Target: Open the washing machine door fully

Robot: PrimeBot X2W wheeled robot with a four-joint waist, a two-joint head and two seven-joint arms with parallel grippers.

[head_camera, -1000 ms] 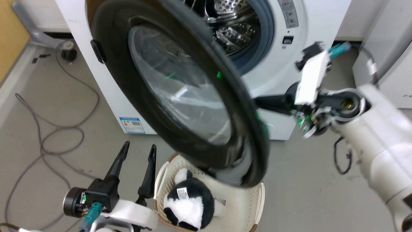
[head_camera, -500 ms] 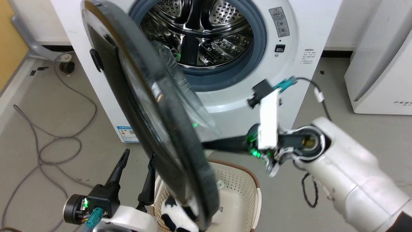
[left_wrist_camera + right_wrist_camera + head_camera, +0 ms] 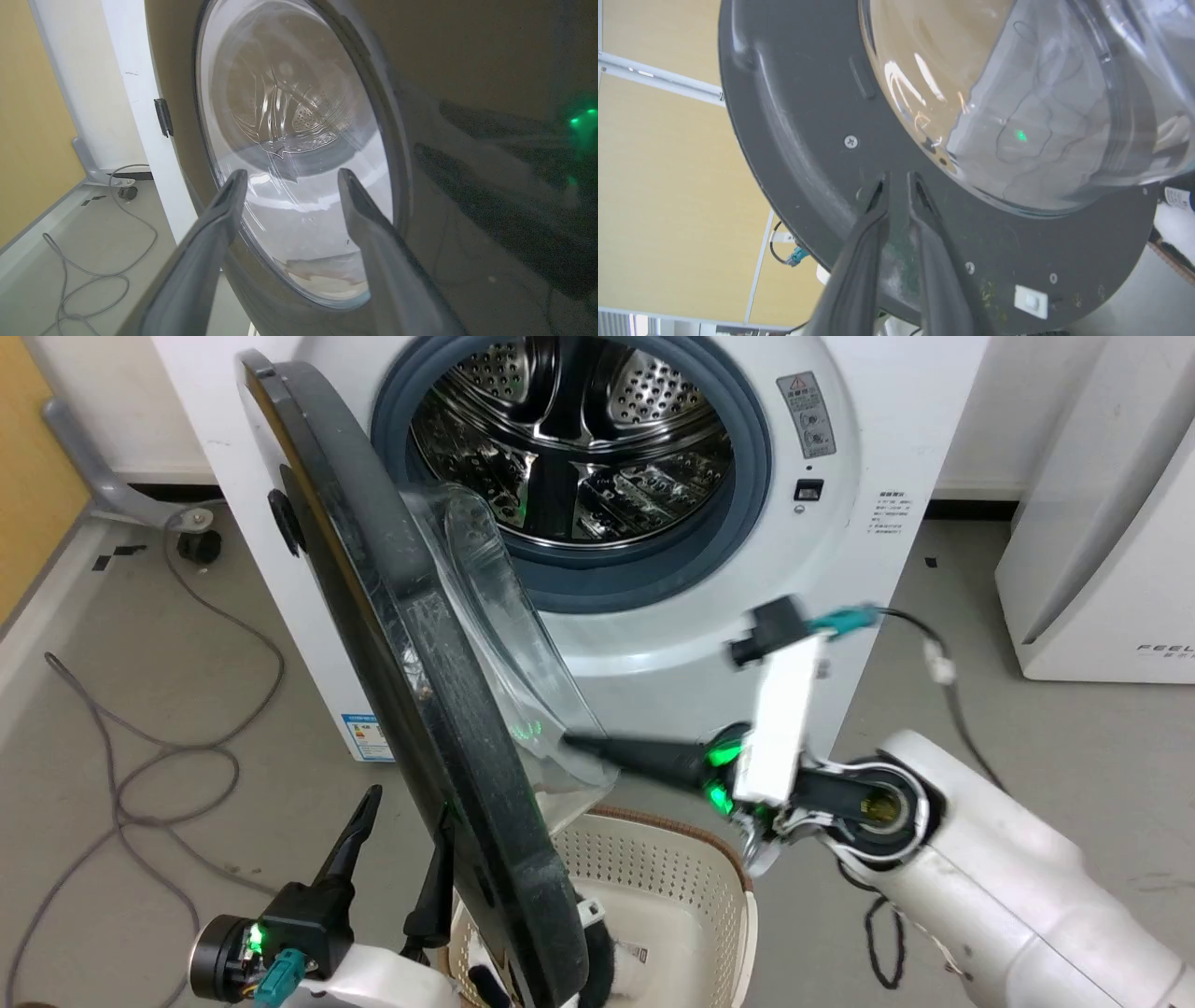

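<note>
The washing machine door (image 3: 429,728) stands swung out edge-on from the washing machine (image 3: 672,644), hinged at its left edge, and the drum (image 3: 569,457) is bare. The right tool (image 3: 896,179), pressed almost together and pinching nothing, touches the door's inner face below the glass. The left tool (image 3: 290,173) hangs spread beside the outer face.

The head camera looks down on the washing machine door (image 3: 420,709). Both wrist cameras face it up close, probably from opposite sides.
</note>
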